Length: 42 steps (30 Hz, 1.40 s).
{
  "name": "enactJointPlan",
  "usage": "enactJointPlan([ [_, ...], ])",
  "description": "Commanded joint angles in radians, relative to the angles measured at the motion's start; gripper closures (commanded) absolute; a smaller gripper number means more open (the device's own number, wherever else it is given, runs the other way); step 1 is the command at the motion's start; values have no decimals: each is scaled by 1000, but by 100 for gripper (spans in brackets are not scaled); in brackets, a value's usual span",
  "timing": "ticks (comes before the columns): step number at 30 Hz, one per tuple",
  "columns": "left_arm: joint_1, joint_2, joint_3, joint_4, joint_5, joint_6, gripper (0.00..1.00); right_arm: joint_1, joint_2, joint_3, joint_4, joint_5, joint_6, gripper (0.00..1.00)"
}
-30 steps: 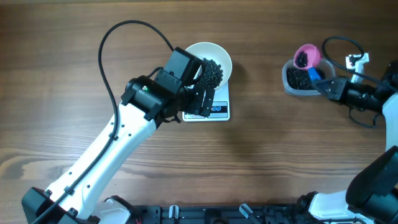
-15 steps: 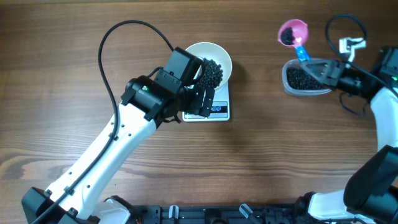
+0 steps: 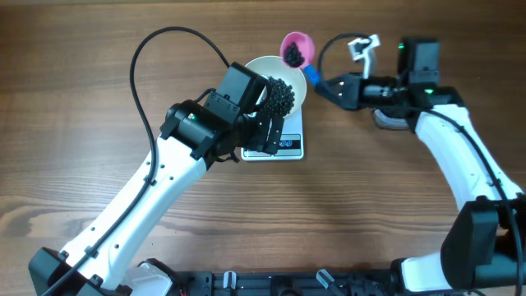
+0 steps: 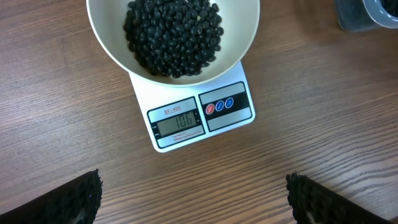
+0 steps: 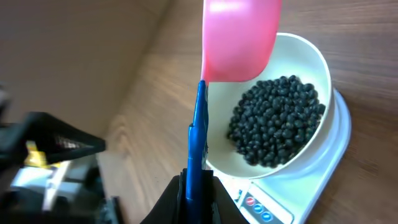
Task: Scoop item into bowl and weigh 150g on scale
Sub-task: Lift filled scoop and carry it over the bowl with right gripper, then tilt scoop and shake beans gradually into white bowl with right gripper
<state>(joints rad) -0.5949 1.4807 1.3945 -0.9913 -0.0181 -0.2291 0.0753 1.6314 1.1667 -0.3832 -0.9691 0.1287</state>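
Right hand (image 3: 323,85) holding pink scoop (image 3: 297,49) by bowl (image 3: 258,66) rim, pellets (image 3: 279,97) heaped, scale (image 3: 292,136) beneath

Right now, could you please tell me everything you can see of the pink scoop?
The pink scoop is a small round cup of glossy plastic on a thin blue handle. The right hand is shut on that handle. The cup faces up, carries a load of black beans, and hangs at the rim of the white bowl that sits on the scale. Whether it touches that rim I cannot tell.
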Motion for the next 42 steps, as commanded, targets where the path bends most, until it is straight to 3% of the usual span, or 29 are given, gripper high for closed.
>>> enactJointPlan([
  [1, -3, -14, 16, 0, -10, 12, 0, 54, -18, 5, 6, 110, -82, 96],
  [15, -3, -14, 16, 0, -9, 13, 0, 188, -18, 5, -49, 442, -293, 96],
  [23, -3, -14, 16, 0, -10, 12, 0, 197, -18, 5, -67, 500, -416, 96],
  [37, -3, -14, 16, 0, -10, 12, 0, 197, -18, 5, -76, 444, -417, 96],
  [42, -3, -13, 16, 0, -10, 13, 0, 196, -18, 5, -74, 528, -404, 96],
])
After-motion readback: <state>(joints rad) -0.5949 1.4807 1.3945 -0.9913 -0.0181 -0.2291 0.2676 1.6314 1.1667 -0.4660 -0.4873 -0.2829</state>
